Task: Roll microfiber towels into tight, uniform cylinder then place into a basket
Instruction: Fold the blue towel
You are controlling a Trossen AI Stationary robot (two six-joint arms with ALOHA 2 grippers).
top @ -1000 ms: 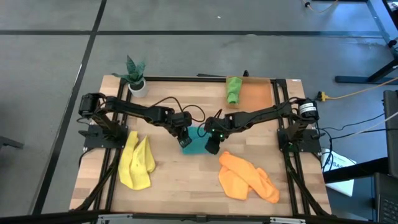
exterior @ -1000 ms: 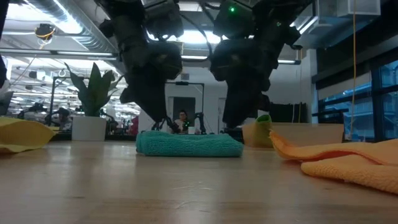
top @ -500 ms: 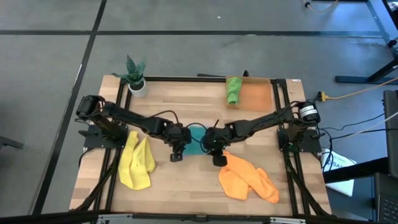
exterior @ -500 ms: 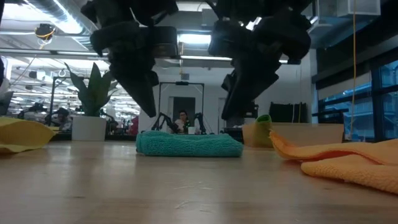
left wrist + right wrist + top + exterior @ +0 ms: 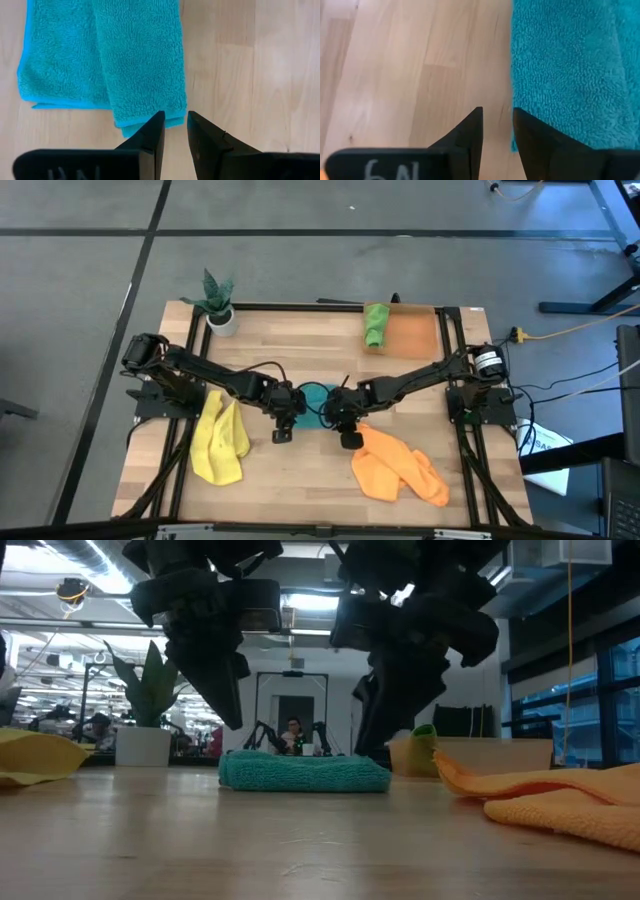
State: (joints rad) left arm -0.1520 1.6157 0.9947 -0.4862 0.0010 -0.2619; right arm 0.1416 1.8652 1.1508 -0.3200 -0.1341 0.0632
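Observation:
The teal towel [image 5: 318, 398] lies folded flat on the table's middle [image 5: 300, 772], one layer lapped over another [image 5: 125, 60]. My left gripper [image 5: 174, 120] hovers at the towel's near left corner. It is open by a narrow gap with nothing between its fingers. My right gripper [image 5: 496, 117] hovers at the towel's near right edge [image 5: 570, 75], also narrowly open and empty. In the low view both grippers [image 5: 232, 720] [image 5: 365, 740] hang above the table. A rolled green towel [image 5: 375, 325] lies at the left side of the orange basket [image 5: 415, 332].
A crumpled yellow towel [image 5: 220, 442] lies near left and a crumpled orange towel [image 5: 398, 465] near right, close to my right gripper. A potted plant [image 5: 217, 305] stands at the far left corner. Bare wood lies between the yellow and orange towels, at the near edge.
Both grippers have drawn back from over the teal towel toward the table's near edge and rolled about their wrists. They now stand off the towel's near corners. The towel has stayed where it was.

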